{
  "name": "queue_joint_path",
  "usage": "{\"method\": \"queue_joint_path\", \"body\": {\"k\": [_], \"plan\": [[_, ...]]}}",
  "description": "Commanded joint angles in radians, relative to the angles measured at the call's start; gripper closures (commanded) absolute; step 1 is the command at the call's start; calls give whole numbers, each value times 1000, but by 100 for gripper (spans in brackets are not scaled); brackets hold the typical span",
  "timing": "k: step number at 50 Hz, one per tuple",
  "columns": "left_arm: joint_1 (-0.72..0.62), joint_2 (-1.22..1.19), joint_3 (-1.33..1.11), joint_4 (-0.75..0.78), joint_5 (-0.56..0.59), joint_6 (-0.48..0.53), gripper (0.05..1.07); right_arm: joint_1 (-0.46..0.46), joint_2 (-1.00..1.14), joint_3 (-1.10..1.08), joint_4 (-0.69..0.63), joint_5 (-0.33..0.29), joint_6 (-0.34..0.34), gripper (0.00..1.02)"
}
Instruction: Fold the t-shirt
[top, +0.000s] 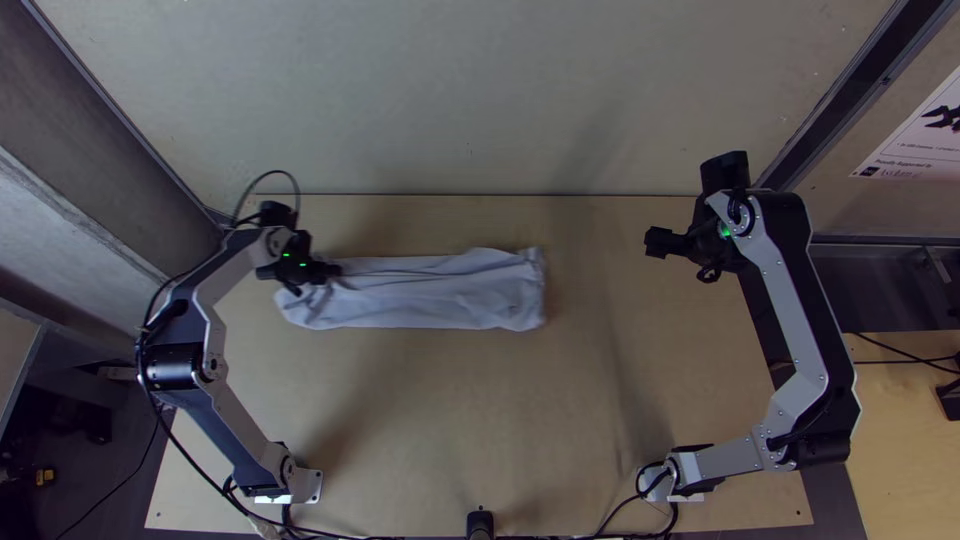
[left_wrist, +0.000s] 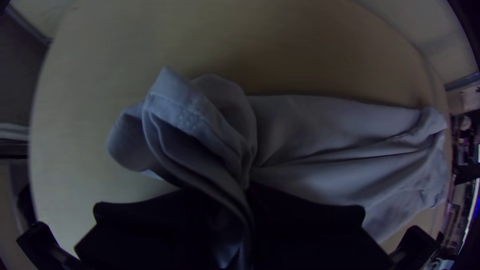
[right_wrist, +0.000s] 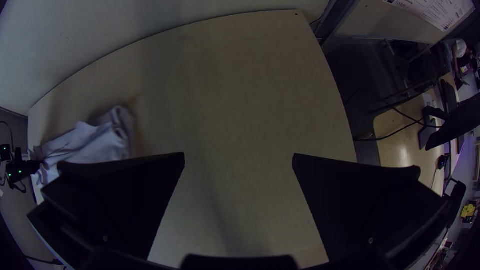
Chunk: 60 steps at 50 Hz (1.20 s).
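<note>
A light wooden tabletop (top: 430, 430) spanned btwn the bases of 2 robot arms. The L arm (top: 192, 365) reached up from the near L corner; the R arm (top: 790, 320) from the near R corner. The t-shirt (top: 440, 295), pale w/ lengthwise creases, lay as a long, narrow folded strip, approx. parallel to the far edge & nearer it than the near edge, mostly L of ctr. Its L end was bunched, w/ layers looped up. The L gripper (top: 312, 279) was at that end, its fingers (left_wrist: 305, 212) clenched w/ the bunched cloth btwn them. The R gripper (top: 655, 242), near the far R corner, had its fingers spread wide, well apart from the shirt, grasping nothing.
</note>
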Motion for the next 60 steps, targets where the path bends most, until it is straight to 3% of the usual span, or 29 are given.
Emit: {"method": "queue_joint_path", "body": {"k": [1, 11, 16, 24, 32, 40, 60], "plan": [[79, -44, -19, -25, -82, 152, 105, 6, -20, -25, 10, -2, 28, 3], [165, -97, 18, -23, -244, 360, 105, 6, -21, -42, 12, -2, 35, 3], [150, -144, 29, -29, -306, 394, 105, 6, -26, -54, 12, -2, 46, 3], [12, -207, 38, -84, -448, 400, 105, 11, -41, -82, 13, -2, 57, 3], [-152, -218, 95, -181, -554, 320, 105, 9, -69, -110, 13, -2, 58, 3], [-304, -164, 250, -380, -556, 171, 105, -12, -108, -159, 18, -1, 57, 3], [-576, 114, 556, -606, -546, -92, 105, -51, -201, -269, 41, -1, 51, 3]]}}
